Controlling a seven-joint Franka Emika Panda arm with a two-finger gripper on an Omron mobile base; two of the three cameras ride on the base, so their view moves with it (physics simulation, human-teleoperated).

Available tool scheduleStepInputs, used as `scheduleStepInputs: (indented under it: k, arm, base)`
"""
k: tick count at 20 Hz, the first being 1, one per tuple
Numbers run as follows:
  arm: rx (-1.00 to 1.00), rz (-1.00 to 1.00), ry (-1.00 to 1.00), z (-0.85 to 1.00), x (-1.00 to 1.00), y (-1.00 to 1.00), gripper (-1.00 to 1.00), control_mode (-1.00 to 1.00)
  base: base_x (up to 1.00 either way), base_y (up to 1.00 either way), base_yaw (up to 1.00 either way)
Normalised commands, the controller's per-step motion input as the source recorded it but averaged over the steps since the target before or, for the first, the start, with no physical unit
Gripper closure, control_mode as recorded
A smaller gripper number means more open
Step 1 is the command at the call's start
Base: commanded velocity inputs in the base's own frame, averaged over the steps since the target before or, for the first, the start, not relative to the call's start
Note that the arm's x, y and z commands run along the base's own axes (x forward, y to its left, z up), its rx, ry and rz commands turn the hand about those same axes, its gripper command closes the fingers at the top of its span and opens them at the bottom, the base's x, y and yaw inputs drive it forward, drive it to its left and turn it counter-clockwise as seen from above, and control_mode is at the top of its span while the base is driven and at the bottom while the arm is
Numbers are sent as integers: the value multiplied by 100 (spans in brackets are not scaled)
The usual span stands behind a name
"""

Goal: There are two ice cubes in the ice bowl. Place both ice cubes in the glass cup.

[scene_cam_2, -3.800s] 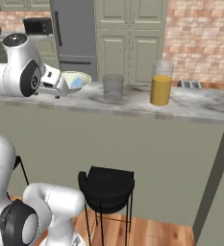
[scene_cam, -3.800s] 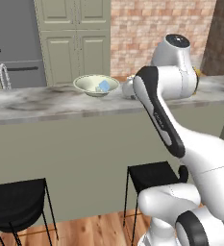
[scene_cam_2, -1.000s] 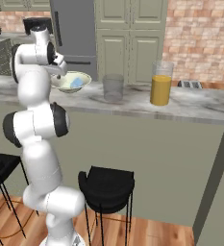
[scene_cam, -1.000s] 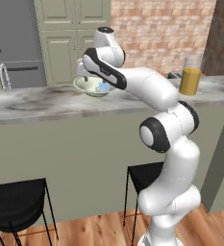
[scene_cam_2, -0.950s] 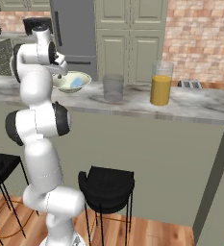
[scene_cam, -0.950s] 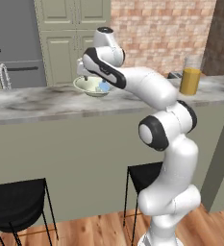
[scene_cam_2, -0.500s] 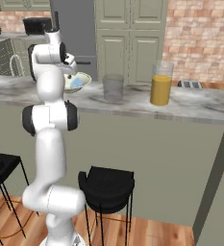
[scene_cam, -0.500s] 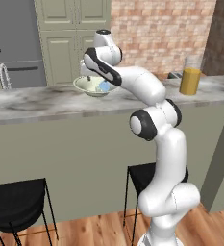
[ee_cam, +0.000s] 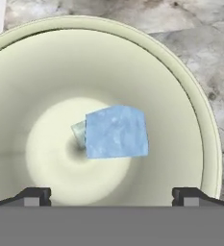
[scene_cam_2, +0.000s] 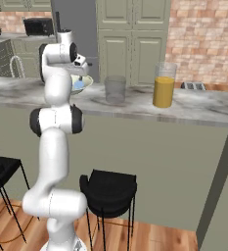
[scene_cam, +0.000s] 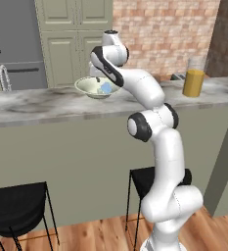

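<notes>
The ice bowl [ee_cam: 200, 125], cream-white with a flared rim, lies straight below my hand. At its bottom rests one pale-blue ice cube [ee_cam: 116, 132], and the second ice cube [ee_cam: 78, 134] peeks out from behind its left side. My gripper [ee_cam: 111, 197] is open, its fingertips [ee_cam: 34, 195] spread wide above the bowl and touching neither cube. In the left base view the gripper [scene_cam: 98, 78] hangs over the bowl [scene_cam: 88, 88], with a cube [scene_cam: 105, 88] visible inside. The glass cup [scene_cam_2: 115, 89] stands empty on the counter to the right of the bowl [scene_cam_2: 85, 82].
A taller glass of orange liquid [scene_cam_2: 163, 88] stands further right of the cup, with a toaster [scene_cam_2: 193, 86] behind it. A faucet [scene_cam: 5, 78] rises at the counter's left end. Black stools [scene_cam_2: 108, 191] stand below the marble counter [scene_cam: 37, 105].
The hand has stayed over the bowl during the last second while the arm's lower links swung more upright. Earlier the hand was beside the bowl, lower down.
</notes>
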Motion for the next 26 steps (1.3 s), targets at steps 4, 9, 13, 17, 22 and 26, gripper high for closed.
scheduleStepInputs:
  k: [4,9,13,17,22,26]
  arm:
    - [-3,0,0,-29,0,0,-100,-100]
    - [-4,0,0,-37,0,0,-100,-100]
    - [-4,0,0,-42,0,0,-100,-100]
    - [0,0,-3,-21,0,0,-100,-100]
    - [0,0,-9,-10,11,0,-100,-100]
    - [0,0,-12,-9,19,0,-100,-100]
  base:
    - [0,0,0]
    - [0,0,0]
    - [0,0,0]
    - [0,0,0]
    - [0,0,0]
    - [0,0,0]
